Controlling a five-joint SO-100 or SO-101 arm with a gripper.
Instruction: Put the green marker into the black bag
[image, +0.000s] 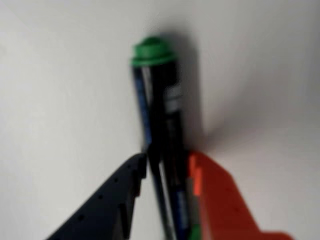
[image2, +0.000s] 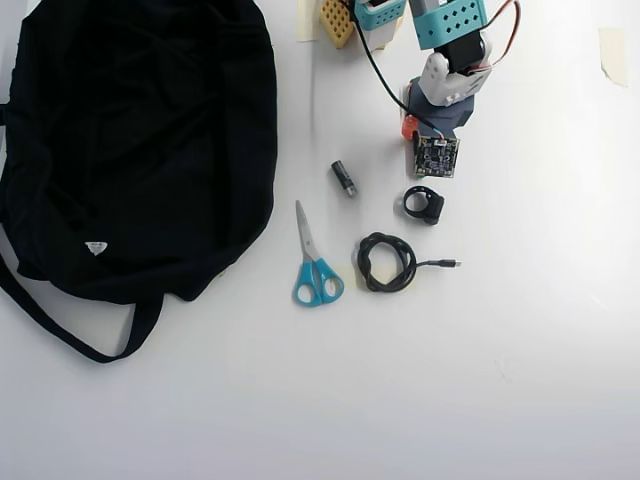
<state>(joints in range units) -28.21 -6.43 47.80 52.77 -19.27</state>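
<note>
In the wrist view the green marker (image: 162, 115) has a black barrel and a green end that points away from the camera. It stands between the two fingers of my gripper (image: 167, 161), the dark finger (image: 120, 195) on the left and the orange finger (image: 220, 200) on the right. Both press against the barrel, and its shadow falls on the white table beside it. In the overhead view the arm covers the marker; only a bit of the orange finger (image2: 408, 127) shows. The black bag (image2: 150, 130) lies at the upper left, well to the left of the arm.
In the overhead view blue-handled scissors (image2: 315, 265), a short grey-black cylinder (image2: 344, 178), a small black ring-like part (image2: 424, 204) and a coiled black cable (image2: 388, 262) lie between the arm and the table's lower part. The bag's strap (image2: 60, 325) trails at the lower left.
</note>
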